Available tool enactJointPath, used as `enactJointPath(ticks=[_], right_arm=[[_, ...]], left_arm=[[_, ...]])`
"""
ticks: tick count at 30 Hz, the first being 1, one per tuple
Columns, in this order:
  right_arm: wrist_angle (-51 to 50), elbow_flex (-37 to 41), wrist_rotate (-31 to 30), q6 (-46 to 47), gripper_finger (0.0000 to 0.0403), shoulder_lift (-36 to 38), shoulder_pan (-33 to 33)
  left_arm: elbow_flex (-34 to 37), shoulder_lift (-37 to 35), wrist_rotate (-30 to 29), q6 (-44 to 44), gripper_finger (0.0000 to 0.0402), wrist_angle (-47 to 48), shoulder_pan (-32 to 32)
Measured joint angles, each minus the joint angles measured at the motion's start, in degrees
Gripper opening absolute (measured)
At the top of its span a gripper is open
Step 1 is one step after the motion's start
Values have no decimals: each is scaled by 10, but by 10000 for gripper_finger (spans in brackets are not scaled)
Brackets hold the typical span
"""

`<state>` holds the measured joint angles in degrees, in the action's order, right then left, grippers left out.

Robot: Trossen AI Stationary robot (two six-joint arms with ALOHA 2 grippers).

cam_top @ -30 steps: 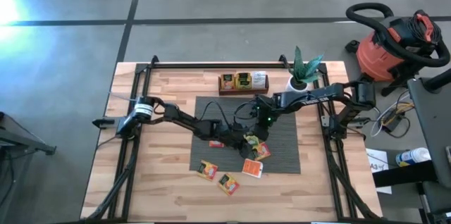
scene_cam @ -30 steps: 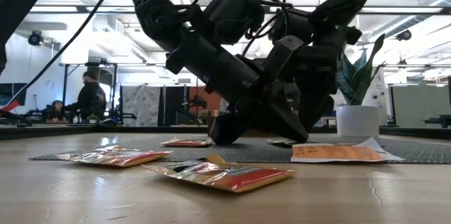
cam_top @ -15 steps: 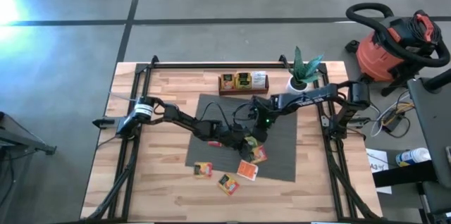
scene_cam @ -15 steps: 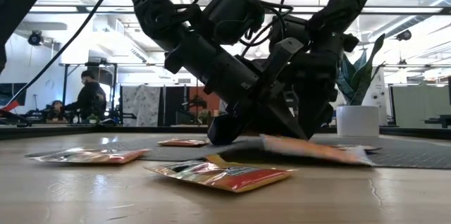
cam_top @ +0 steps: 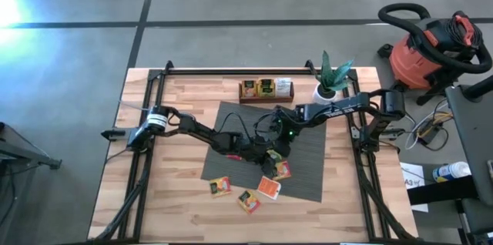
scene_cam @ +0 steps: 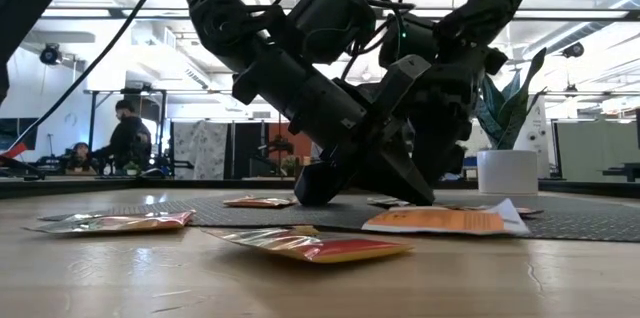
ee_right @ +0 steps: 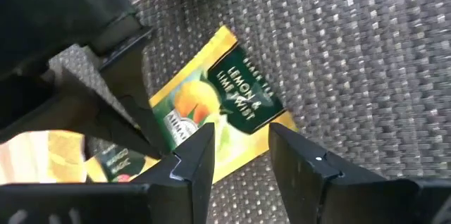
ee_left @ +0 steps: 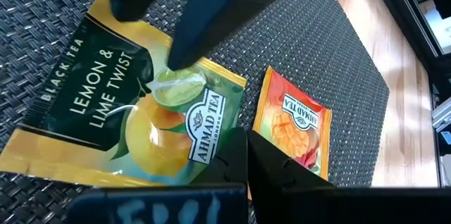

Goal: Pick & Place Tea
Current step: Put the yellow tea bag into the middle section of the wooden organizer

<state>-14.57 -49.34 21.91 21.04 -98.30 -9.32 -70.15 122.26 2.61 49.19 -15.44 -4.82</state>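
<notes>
With both grippers crowding the lemon sachet (ee_right: 211, 122) at the mat's (cam_top: 308, 168) centre, the right gripper (ee_right: 239, 157), fingers apart, needed to close squarely on its six-o'clock edge; the left gripper was shut.

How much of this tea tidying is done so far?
Three sachets sit in the tray. The left tool and the open right tool are at a lemon sachet on the mat. About four loose sachets wait nearby.
</notes>
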Motion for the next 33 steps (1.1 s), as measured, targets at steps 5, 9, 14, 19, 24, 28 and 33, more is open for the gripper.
enactJointPath(ticks=[5, 9, 14, 19, 24, 28, 33], right_arm=[[2, 0, -20, -14, 132, -1, 0], [2, 0, -28, -23, 132, -1, 0], [1, -4, -52, -26, 132, 8, 0], [2, -23, -56, -33, 132, 15, 0], [0, -20, -56, -48, 132, -1, -1], [2, -17, -54, -54, 132, -28, -1], [4, -19, -49, -52, 132, -32, -1]], left_arm=[[0, 0, 0, -1, 0, 0, 0], [0, 0, 0, -1, 0, 0, 0], [0, 0, -1, -2, 0, 0, 0], [0, 0, -1, -2, 0, 1, 0], [0, 0, -1, -3, 0, 5, 0], [0, 0, -1, -3, 0, 5, 0], [1, 0, -2, -3, 0, 12, 0]])
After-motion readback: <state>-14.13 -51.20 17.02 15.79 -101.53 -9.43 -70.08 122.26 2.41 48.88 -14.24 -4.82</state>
